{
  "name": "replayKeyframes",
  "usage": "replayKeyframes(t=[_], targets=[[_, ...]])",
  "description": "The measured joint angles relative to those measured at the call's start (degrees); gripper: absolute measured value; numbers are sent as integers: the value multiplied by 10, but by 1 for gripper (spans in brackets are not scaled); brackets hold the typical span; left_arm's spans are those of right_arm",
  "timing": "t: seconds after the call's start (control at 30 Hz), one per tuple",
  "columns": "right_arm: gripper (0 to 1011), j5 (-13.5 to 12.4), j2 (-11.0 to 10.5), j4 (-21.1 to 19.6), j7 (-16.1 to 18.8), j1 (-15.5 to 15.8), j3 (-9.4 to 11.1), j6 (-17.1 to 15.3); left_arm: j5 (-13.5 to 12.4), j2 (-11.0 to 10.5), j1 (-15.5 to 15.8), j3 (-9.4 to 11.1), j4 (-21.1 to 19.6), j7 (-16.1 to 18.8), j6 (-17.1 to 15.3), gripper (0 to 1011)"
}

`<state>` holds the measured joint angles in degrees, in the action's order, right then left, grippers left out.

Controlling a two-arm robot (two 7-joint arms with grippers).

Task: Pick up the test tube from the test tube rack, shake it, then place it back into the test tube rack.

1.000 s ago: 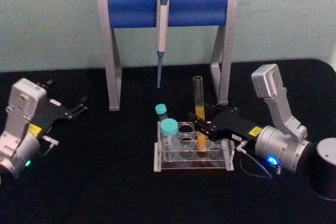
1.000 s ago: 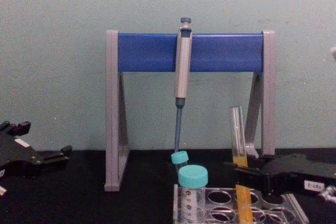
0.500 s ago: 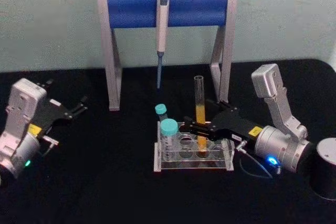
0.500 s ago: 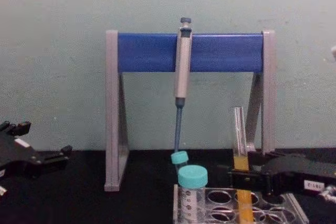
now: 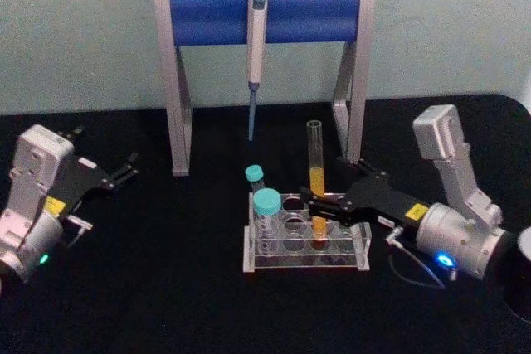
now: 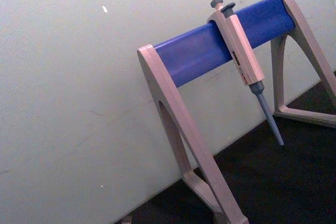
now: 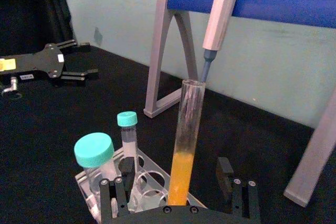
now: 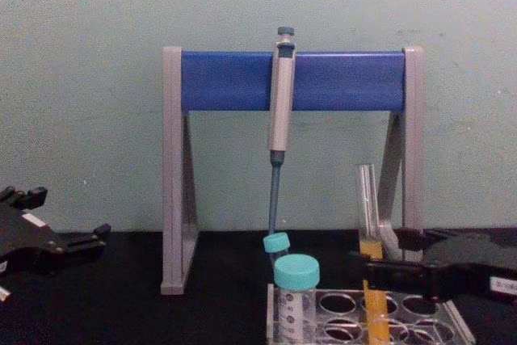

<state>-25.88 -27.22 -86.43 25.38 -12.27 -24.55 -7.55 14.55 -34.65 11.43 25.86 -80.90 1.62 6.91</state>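
A matte black desk (image 5: 166, 288) carries everything. Toward its back edge stands the tall pipette stand (image 5: 265, 14), grey angular legs under a smooth blue bar, with a slim grey pipette (image 5: 255, 55) hanging from it. Near the middle sits the low clear plastic rack (image 5: 305, 242), rows of round holes. The thin glass test tube (image 5: 315, 184), lower part yellow-orange, stands upright in it. The right gripper (image 7: 176, 195) has its black fingers spread either side of the tube, not touching. The left gripper (image 5: 129, 167) rests near the left edge, fingers apart.

A lab: pipette (image 5: 255, 47) on stand (image 5: 207, 16), tube rack (image 5: 304, 242).
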Motion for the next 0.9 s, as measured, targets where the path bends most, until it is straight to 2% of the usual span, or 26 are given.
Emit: replayKeyframes(t=[0.23,0.3,0.43,0.53,0.57,0.63,0.77,0.9], targets=[[1000,-12,-35,-50,0,49,32,18,0,0,0,0,0,0,0,1001],[1000,-17,-49,-71,-9,75,53,29,0,0,0,0,0,0,0,1001],[1000,-18,-55,-87,-32,104,80,41,0,0,0,0,0,0,0,1001],[1000,-8,-50,-90,-61,121,97,50,0,0,0,0,0,0,0,1001],[1000,-8,-50,-90,-61,121,97,50,0,0,0,0,0,0,0,1001],[1000,17,-38,-85,-94,129,104,60,0,0,0,0,0,0,0,1001],[1000,45,-18,-65,-128,131,106,71,0,0,0,0,0,0,0,1001],[1000,59,-1,-45,-144,129,106,76,0,0,0,0,0,0,0,1001]])
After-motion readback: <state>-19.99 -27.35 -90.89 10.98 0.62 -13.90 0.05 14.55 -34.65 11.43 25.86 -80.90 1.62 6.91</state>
